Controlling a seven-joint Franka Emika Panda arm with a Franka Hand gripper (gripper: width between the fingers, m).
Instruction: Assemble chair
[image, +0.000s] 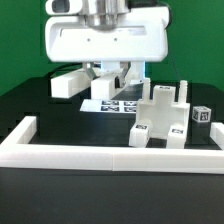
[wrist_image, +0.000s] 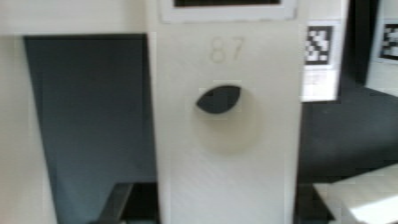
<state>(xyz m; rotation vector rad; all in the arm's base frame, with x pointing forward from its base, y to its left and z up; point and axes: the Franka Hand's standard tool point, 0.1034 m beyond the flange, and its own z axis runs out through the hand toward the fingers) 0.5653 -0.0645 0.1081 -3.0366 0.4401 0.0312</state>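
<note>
My gripper (image: 110, 76) hangs low over the back of the table, above the marker board (image: 116, 102). In the wrist view a long flat white chair piece (wrist_image: 217, 130) with a dark round hole runs straight between the jaws. The gripper (wrist_image: 221, 208) is shut on it, with a dark finger on each side of it. A partly built group of white chair parts (image: 160, 118) stands upright at the exterior view's right. A white bar (image: 70, 83) reaches out to the left of the gripper in the exterior view. I cannot tell whether it is the held piece.
The long white border frame (image: 110, 152) runs along the front and up the exterior view's left side (image: 22, 132). A small tagged block (image: 201, 116) sits at the exterior view's far right, next to the standing parts. The tabletop is black, with a green backdrop behind.
</note>
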